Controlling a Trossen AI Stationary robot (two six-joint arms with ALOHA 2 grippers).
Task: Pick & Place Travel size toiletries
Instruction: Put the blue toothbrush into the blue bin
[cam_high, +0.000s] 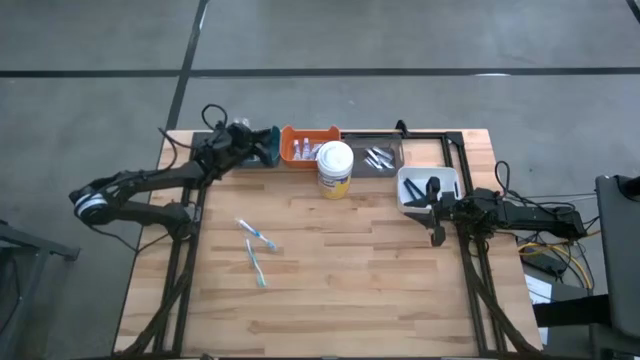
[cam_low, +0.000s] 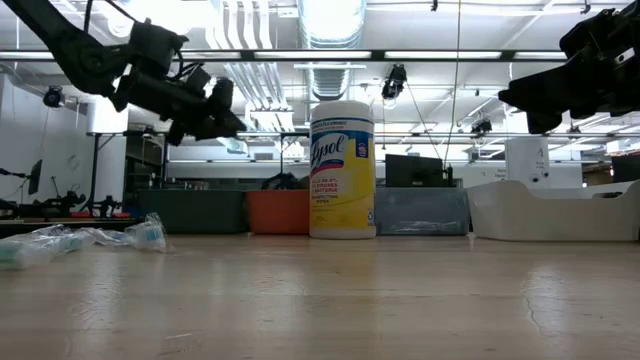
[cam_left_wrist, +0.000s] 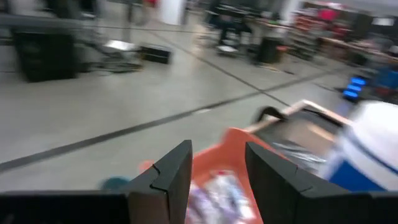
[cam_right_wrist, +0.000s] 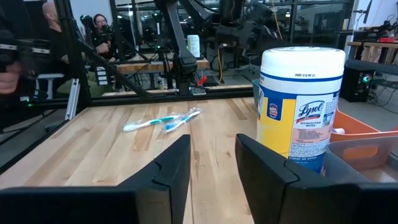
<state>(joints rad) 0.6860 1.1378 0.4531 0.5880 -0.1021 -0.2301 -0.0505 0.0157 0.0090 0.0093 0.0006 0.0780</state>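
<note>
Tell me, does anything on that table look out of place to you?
Two toothbrushes lie loose and askew on the bare wood, apart from the row of bins along the far edge where other small items sit. A large wipes canister stands among travel-size things.

1. The left arm (cam_high: 150, 185) is built of dark, near-black links, slim tubes joined by thicker rounded housings.
2. A pale silver-grey ring marks the bulky joint (cam_high: 90, 205) at its outer end.
3. Thin black cables loop loosely over the left arm's wrist section (cam_high: 215, 130).
4. The left end effector (cam_left_wrist: 217, 180) has two flat, matte black fingers with angular, stepped inner edges and squared tips.
5. The right arm (cam_high: 520, 212) is equally dark, with black cabling curling near its wrist.
6. The right end effector (cam_right_wrist: 211, 171) shows the same pair of matte black, blocky fingers with notched inner faces.
</note>
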